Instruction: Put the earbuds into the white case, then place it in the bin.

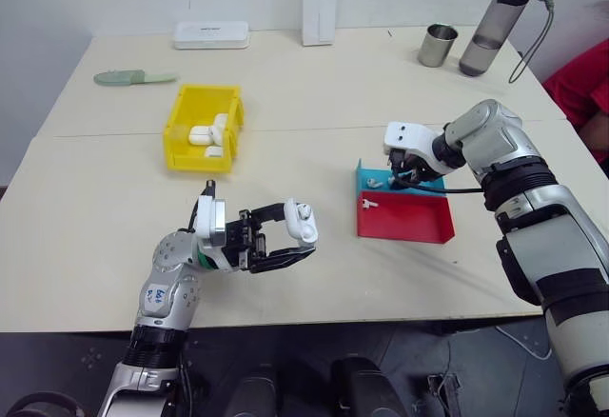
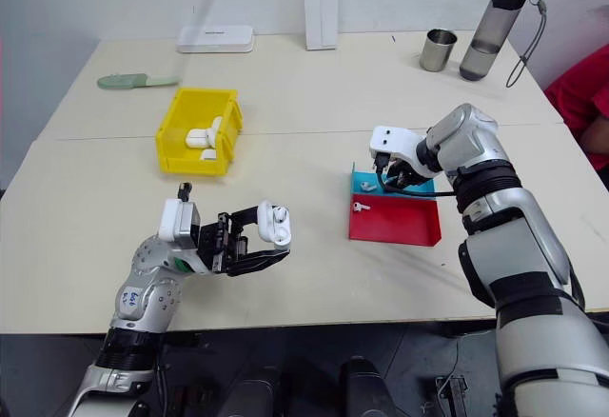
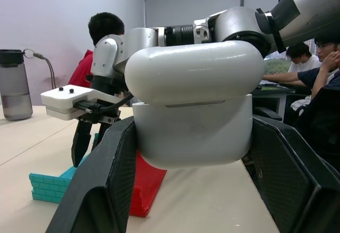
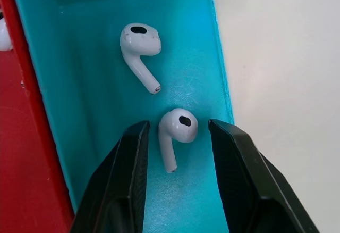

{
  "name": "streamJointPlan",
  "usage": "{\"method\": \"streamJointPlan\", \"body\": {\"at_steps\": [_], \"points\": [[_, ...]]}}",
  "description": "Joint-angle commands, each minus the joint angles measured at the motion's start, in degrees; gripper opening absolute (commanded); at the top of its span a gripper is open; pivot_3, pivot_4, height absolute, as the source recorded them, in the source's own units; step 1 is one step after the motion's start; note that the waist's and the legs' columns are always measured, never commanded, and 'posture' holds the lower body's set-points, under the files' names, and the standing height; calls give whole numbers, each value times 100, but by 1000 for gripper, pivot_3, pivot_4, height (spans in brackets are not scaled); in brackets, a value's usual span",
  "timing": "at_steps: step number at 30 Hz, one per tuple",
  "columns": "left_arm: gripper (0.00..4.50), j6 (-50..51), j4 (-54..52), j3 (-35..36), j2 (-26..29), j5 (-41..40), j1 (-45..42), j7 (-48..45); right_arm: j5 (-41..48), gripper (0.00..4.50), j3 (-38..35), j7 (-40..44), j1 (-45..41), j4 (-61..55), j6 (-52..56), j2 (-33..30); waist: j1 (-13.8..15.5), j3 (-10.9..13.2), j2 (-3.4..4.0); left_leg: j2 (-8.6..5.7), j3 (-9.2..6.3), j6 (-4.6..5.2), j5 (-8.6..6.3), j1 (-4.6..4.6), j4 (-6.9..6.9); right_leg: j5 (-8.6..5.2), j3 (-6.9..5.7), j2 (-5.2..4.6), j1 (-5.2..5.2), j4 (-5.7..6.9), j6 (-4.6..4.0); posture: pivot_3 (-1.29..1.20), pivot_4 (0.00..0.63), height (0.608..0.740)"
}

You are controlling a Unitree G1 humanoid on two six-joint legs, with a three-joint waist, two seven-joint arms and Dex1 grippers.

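Two earbuds (image 4: 139, 52) lie on the floor of the shallow blue tray (image 4: 79, 57); the nearer earbud (image 4: 177, 132) sits between the two black fingers of the right gripper (image 4: 178, 153), which straddle it with a gap on each side, jaws parted and not yet touching it. In the head view the right gripper (image 1: 404, 177) points down into the blue tray (image 1: 364, 177) at about 3 o'clock on the table. A third earbud (image 1: 369, 203) lies in the shallow red tray (image 1: 404, 219), which touches the blue tray on its near side. The white case (image 1: 302, 222) is clamped in the left gripper (image 1: 285, 234), held above the table at about 7 o'clock; in the left wrist view the case (image 3: 191, 105) sits between the black fingers (image 3: 101, 190) with its lid up. The bin (image 1: 202, 129) stands at about 10 o'clock, well apart from both grippers, with several white cases inside. Beyond it, toward 11 o'clock, lie a pale green object (image 1: 133, 77) and a flat white box (image 1: 211, 34); a tall upright white box (image 1: 319, 3) stands at 12 o'clock. A metal cup (image 1: 438, 45) and a grey bottle (image 1: 497, 25) stand at about 1 o'clock. People (image 3: 103, 36) sit in the background of the left wrist view.
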Motion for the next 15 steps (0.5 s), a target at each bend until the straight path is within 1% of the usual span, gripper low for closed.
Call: {"method": "streamJointPlan", "body": {"at_steps": [1, 14, 15], "points": [[2764, -105, -108, 68, 22, -16, -6, -24, -66, 1735, -48, 77, 39, -95, 32, -29, 1, 0, 0, 0, 0, 0, 0, 0, 1, 0, 0, 0, 0, 0, 0, 0, 150, 740], [2764, -119, -102, 66, 27, -2, 0, -38, -45, 1735, -72, 48, 107, -82, -56, 79, -12, 0, 0, 0, 0, 0, 0, 0, 2, 0, 0, 0, 0, 3, 0, 0, 150, 740], [2764, -117, -111, 70, 32, -3, 5, -34, -49, 1548, -70, 67, 110, -78, -67, 83, -13, 0, 0, 0, 0, 0, 0, 0, 3, 0, 1, 0, 0, 5, 0, 0, 150, 740]]}}
